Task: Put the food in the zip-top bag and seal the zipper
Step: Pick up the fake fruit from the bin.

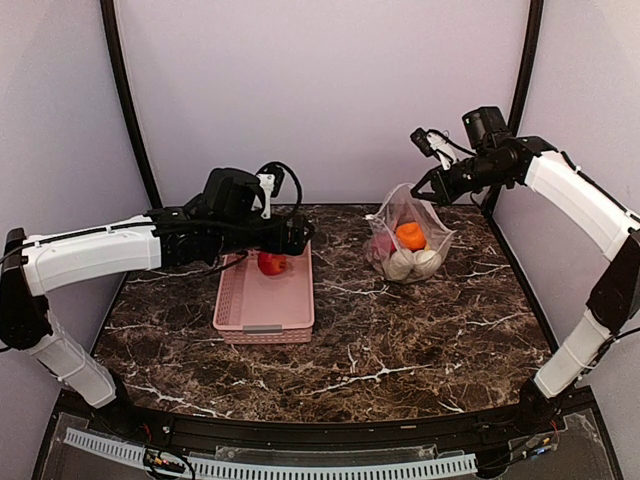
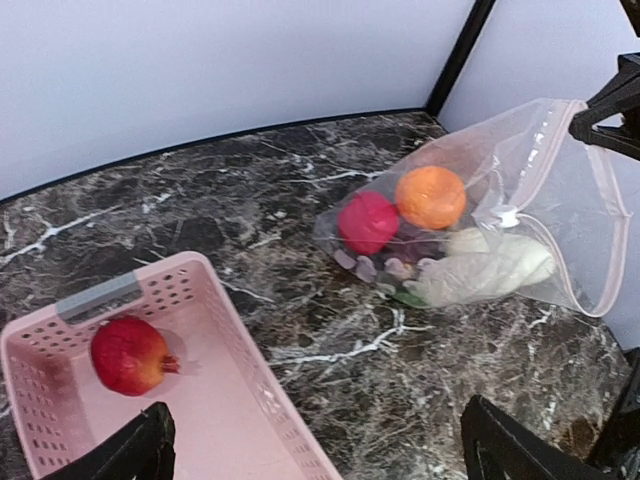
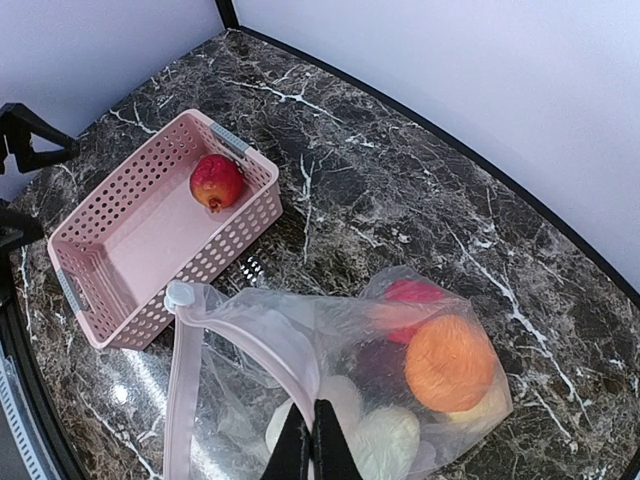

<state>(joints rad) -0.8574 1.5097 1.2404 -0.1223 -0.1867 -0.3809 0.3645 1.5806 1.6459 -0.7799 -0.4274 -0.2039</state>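
The clear zip-top bag (image 1: 408,236) stands at the back right, its mouth held up. Inside it are an orange fruit (image 3: 450,362), a red piece (image 3: 415,293), a dark purple piece and white pieces (image 3: 392,440). My right gripper (image 3: 312,440) is shut on the bag's mouth edge, on the pinkish zipper (image 3: 250,338); in the top view the right gripper (image 1: 421,192) is above the bag. A red pomegranate (image 1: 271,263) lies in the pink basket (image 1: 232,300). My left gripper (image 1: 298,236) is open and empty, well above the basket's far end beside the pomegranate (image 2: 130,355).
The basket (image 2: 250,370) sits left of centre on the dark marble table, with grey handles at both ends. White walls and black frame posts close in the back and sides. In the left wrist view the bag (image 2: 500,200) lies right of the basket.
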